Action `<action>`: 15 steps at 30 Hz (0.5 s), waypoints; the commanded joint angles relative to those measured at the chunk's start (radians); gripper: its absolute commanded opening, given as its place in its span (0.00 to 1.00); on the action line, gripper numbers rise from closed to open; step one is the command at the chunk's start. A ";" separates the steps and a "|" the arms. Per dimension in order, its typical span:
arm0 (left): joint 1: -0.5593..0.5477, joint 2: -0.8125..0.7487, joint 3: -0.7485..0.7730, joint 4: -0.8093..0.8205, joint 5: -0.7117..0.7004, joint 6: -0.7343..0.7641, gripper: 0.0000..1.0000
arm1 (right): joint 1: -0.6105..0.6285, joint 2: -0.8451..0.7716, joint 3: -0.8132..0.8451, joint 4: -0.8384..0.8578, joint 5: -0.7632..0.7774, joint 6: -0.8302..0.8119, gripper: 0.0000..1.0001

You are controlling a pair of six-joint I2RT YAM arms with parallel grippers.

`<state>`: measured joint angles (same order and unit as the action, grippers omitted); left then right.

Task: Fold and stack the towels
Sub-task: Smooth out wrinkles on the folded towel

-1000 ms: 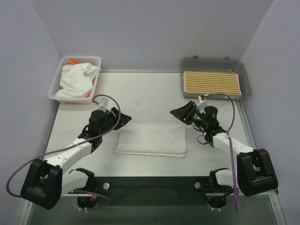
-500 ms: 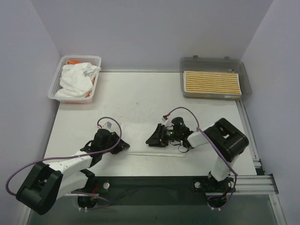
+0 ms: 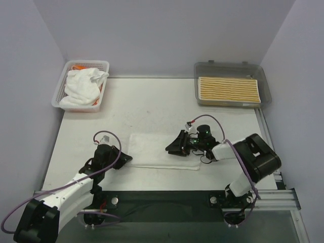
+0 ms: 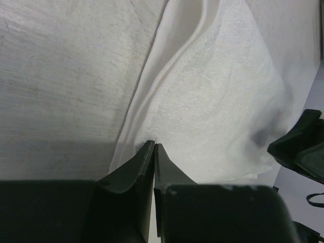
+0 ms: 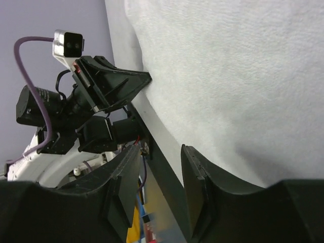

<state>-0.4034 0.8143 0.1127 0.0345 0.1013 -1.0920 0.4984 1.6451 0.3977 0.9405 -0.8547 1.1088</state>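
Gripping for a fold, judged | left gripper (image 4: pixel 153 148): jaws together on left hem of white towel (image 3: pixel 157 152), which lies flat mid-table | right gripper (image 5: pixel 161 152): jaws apart over towel's right half, nothing held | next: right must pinch an edge, then both lift evenly | far: crumpled towels (image 3: pixel 81 86) in basket (image 3: pixel 57 96); striped towel (image 3: pixel 229 89) in tray (image 3: pixel 228 67)
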 commanded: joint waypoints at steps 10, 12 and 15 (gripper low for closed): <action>0.009 0.040 0.047 -0.061 -0.011 0.049 0.14 | -0.216 -0.390 -0.094 -0.759 -0.052 -0.406 0.36; 0.011 0.036 0.042 -0.067 -0.018 0.038 0.14 | -0.314 -0.407 -0.158 -0.792 -0.055 -0.421 0.34; 0.011 0.029 0.027 -0.065 -0.031 0.024 0.13 | -0.447 -0.381 -0.220 -0.798 -0.069 -0.432 0.33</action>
<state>-0.4019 0.8486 0.1371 0.0025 0.1024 -1.0657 0.1291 1.2556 0.2176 0.2600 -0.8948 0.7391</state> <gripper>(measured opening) 0.131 0.331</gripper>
